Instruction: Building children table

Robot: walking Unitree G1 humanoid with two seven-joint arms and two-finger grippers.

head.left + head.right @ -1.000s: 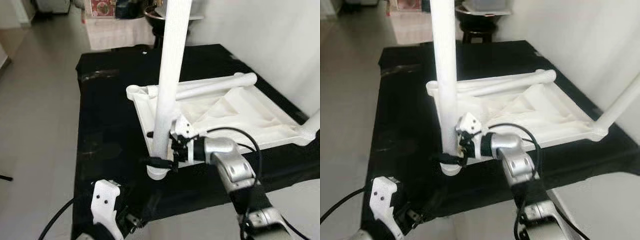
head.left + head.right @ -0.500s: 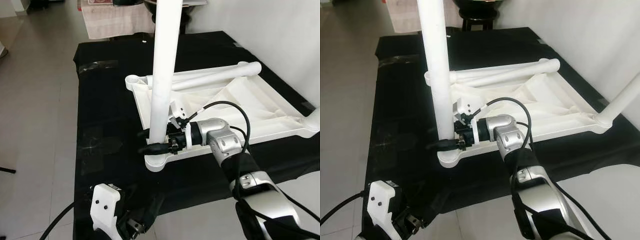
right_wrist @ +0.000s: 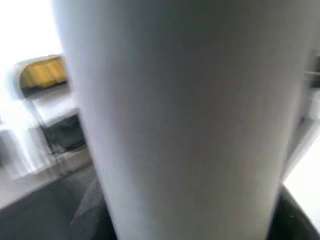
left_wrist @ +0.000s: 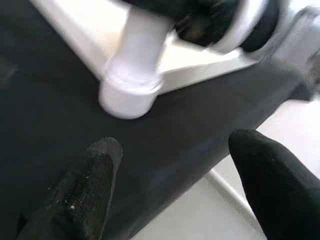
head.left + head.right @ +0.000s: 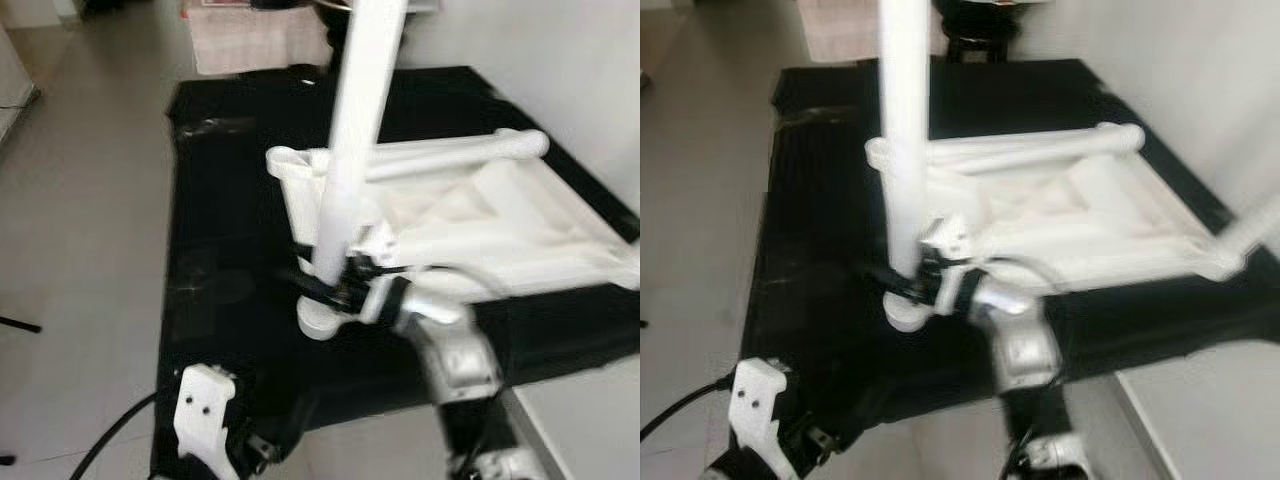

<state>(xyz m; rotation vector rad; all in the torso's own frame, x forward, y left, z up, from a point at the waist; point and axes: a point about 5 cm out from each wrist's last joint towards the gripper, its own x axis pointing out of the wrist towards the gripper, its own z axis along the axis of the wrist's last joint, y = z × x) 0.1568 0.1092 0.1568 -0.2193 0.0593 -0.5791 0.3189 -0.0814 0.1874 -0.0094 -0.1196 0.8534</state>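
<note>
Head views are bright, lit evenly by diffuse daylight; motion blur softens all edges, worst on the right gripper [image 5: 325,290] and its silver arm. The white table leg [image 5: 350,150] above that gripper is overexposed, surface detail lost. The black cloth [image 5: 215,260] beside it reads flat, faint sheen only. Both wrist views are smeared, but left gripper [image 4: 175,185] fingertips show fairly sharp.
</note>
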